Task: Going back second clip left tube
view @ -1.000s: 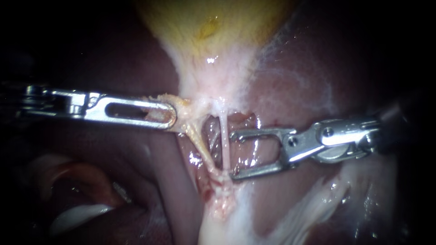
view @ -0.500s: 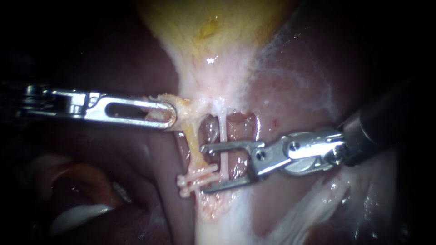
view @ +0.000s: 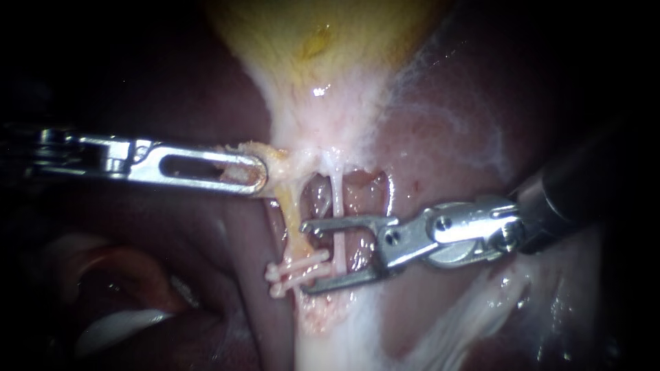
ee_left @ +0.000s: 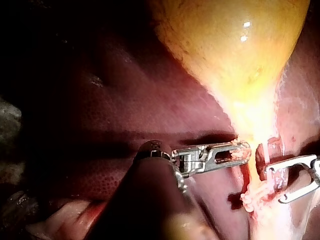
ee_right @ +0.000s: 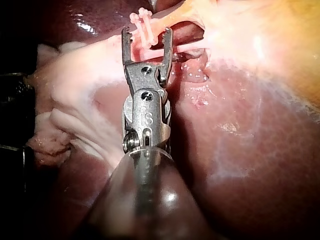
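The yellow gallbladder (view: pixel 323 41) narrows down into two tubes. The yellowish left tube (view: pixel 292 220) carries two pale clips (view: pixel 295 270) at its lower end. My left instrument (view: pixel 254 175) is shut on tissue at the gallbladder's neck. My right instrument (view: pixel 306 257) stands open, its jaws reaching across in front of the thin white right tube (view: pixel 337 199), with its lower jaw tip beside the clips. In the left wrist view, my left instrument (ee_left: pixel 235 154) grips the neck, with the clips (ee_left: pixel 252 196) and right instrument (ee_left: pixel 295 181) beyond. In the right wrist view, the clips lie just ahead of my right instrument (ee_right: pixel 147 37).
Dark red liver (view: pixel 447 130) surrounds the tubes on both sides. Pale white tissue (view: pixel 467 316) lies below the right instrument's shaft. A whitish fold (view: pixel 117 323) sits at the lower left.
My right instrument has moved left, so its open jaws now reach across in front of the right tube. Two pale clips now show on the left tube. The left instrument has held still.
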You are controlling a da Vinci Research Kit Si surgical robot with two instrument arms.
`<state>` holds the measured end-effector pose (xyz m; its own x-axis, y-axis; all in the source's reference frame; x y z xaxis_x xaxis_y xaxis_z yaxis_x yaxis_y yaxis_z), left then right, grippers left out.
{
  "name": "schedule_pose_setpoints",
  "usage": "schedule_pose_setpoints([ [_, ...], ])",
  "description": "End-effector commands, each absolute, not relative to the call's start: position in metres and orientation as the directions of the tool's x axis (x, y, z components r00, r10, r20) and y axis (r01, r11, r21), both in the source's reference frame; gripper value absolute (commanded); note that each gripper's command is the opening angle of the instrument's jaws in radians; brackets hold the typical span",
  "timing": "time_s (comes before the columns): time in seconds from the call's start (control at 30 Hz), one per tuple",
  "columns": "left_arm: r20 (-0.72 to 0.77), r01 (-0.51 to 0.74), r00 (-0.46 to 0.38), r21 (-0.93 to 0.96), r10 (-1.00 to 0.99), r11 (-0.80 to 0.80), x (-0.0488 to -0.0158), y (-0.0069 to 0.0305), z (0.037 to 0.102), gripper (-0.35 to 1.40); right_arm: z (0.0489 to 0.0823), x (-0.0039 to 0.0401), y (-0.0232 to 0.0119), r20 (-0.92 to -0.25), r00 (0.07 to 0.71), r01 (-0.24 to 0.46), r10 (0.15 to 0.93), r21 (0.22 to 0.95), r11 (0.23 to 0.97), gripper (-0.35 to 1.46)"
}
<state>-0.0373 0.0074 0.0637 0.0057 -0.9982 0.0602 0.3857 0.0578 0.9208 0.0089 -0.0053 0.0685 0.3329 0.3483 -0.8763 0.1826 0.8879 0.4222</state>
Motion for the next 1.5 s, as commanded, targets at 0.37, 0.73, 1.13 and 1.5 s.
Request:
schedule_pose_setpoints([
  [0.37, 0.060, 0.386, 0.006, 0.921, -0.998, 0.058, -0.0373, 0.0074, 0.0637, -0.35, 0.0648, 0.0037, -0.0021, -0.891, 0.318, 0.164, 0.324, 0.388, 0.907, 0.50],
  [0.73, 0.060, 0.386, 0.006, 0.921, -0.998, 0.058, -0.0373, 0.0074, 0.0637, -0.35, 0.0629, 0.0010, -0.0004, -0.895, 0.316, 0.144, 0.314, 0.373, 0.917, 0.50],
  [1.13, 0.062, 0.387, 0.005, 0.920, -0.998, 0.059, -0.0376, 0.0075, 0.0644, -0.35, 0.0628, 0.0006, -0.0005, -0.896, 0.315, 0.147, 0.314, 0.373, 0.916, 0.50],
  [1.5, 0.074, 0.394, -0.003, 0.917, -0.997, 0.067, -0.0394, 0.0076, 0.0673, -0.35, 0.0626, 0.0002, -0.0005, -0.896, 0.312, 0.148, 0.315, 0.373, 0.916, 0.50],
])
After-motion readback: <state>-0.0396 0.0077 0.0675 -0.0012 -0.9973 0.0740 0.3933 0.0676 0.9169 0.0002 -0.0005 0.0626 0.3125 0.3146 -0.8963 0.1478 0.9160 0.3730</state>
